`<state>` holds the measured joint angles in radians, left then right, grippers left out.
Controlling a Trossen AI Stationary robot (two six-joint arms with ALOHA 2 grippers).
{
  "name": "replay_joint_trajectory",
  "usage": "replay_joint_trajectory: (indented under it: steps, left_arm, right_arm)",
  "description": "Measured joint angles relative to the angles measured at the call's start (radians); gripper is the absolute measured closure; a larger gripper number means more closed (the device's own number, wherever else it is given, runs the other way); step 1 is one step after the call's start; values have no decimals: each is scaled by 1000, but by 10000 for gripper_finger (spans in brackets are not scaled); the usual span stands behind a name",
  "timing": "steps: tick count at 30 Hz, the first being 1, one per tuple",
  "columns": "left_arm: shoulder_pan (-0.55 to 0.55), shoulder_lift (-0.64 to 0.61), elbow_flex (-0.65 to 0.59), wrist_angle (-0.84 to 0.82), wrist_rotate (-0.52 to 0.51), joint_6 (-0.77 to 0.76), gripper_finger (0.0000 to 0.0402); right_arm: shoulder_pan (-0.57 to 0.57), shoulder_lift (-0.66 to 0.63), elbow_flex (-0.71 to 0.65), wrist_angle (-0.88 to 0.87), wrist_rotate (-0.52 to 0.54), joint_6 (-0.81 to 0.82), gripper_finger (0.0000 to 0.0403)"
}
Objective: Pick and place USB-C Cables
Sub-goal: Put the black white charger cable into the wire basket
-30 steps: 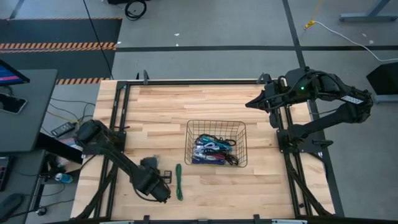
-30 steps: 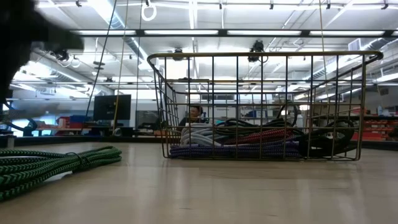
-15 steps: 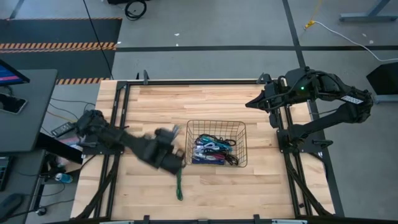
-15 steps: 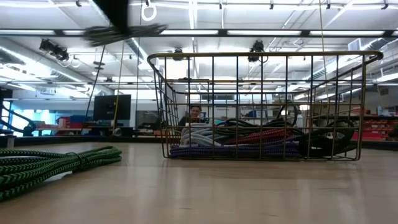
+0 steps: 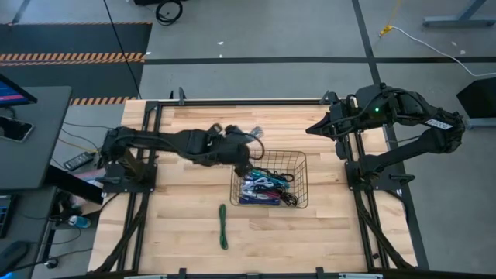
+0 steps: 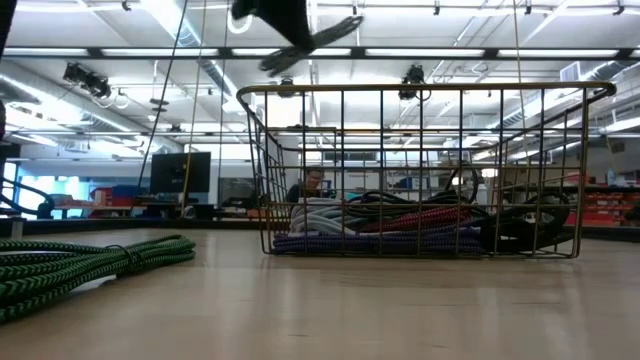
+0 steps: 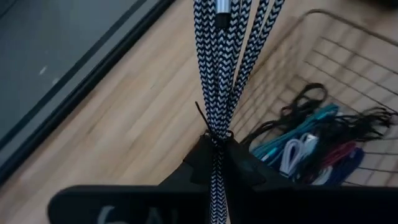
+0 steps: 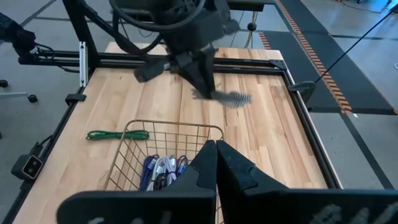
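My left gripper [image 5: 246, 153] is shut on a black-and-white braided USB-C cable bundle [image 7: 225, 56], held in the air over the far left corner of the brass-coloured wire basket [image 5: 233, 180]. From the right wrist view the bundle [image 8: 232, 98] sticks out sideways past the gripper. Several coloured cables [image 5: 263, 188] lie in the basket. A green cable [image 5: 223, 226] lies on the table near the front edge. My right gripper [image 5: 310, 129] is shut and raised at the far right, holding nothing. My left gripper pinches the bundle between its two fingers just behind the tie [image 7: 214, 134] that binds the strands. The fingers slant down from the table's left and lie along the bundle. The bundle is lifted clear, its long looped part [image 7: 224, 31] reaching out past the fingertips.
The basket's rim [image 6: 420, 90] stands well above the table; the green cable [image 6: 90, 262] lies to its left in the low view. Bare wooden tabletop [image 5: 194, 124] surrounds the basket. Black frame rails [image 5: 147, 155] run along both sides of the table.
My left gripper has risen from the table's near left, beside the green cable, and swung toward the far right to the basket's far left corner, rolling its wrist as it went. The black-and-white bundle has come up with it, clear of the table. The green cable stayed put.
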<state>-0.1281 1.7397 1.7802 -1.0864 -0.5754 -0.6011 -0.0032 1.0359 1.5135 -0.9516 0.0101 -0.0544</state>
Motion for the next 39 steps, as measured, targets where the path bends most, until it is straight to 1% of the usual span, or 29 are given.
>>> replay_joint_trajectory:
  steps: [2, 4, 6, 10, 14, 22, 25, 27, 28, 30, 32, 34, 37, 39]
  left_arm:
    - [22, 16, 1, 73, 34, 100, 382]
    - [38, 32, 1, 107, 82, 209, 382]
    - [48, 53, 0, 158, 146, 314, 382]
    - [53, 108, 0, 210, 254, 420, 382]
    - [42, 166, 0, 257, 348, 440, 382]
    - [-6, 266, 0, 317, 455, 477, 383]
    - [-21, 296, 0, 321, 475, 466, 383]
    - [-26, 314, -1, 289, 486, 455, 383]
    - [-28, 322, 0, 312, 494, 454, 383]
    - [-33, 333, -1, 282, 497, 452, 383]
    - [-33, 348, 0, 317, 507, 450, 383]
    - [-39, 352, -1, 297, 510, 448, 383]
    - [-41, 358, 2, 329, 511, 447, 383]
    - [-45, 359, -1, 310, 521, 426, 383]
  right_arm:
    - [0, 0, 0, 0, 0, 8, 399]
    - [0, 0, 0, 1, 0, 10, 399]
    - [0, -1, 0, 6, 0, 10, 399]
    - [0, -2, 0, 18, 21, 10, 399]
    - [0, -3, 0, 18, 52, 12, 399]
    - [0, -3, 0, 41, 56, 10, 399]
    - [0, -3, 0, 45, 58, 10, 399]
    - [0, -3, 0, 45, 58, 10, 399]
    - [0, -4, 0, 45, 58, 10, 399]
    - [0, -3, 0, 45, 58, 9, 399]
    - [-1, -4, 0, 44, 60, 9, 399]
    - [-1, -5, 0, 43, 60, 9, 399]
    - [-2, -8, 0, 42, 61, 8, 399]
    - [-2, -10, 0, 42, 61, 8, 399]
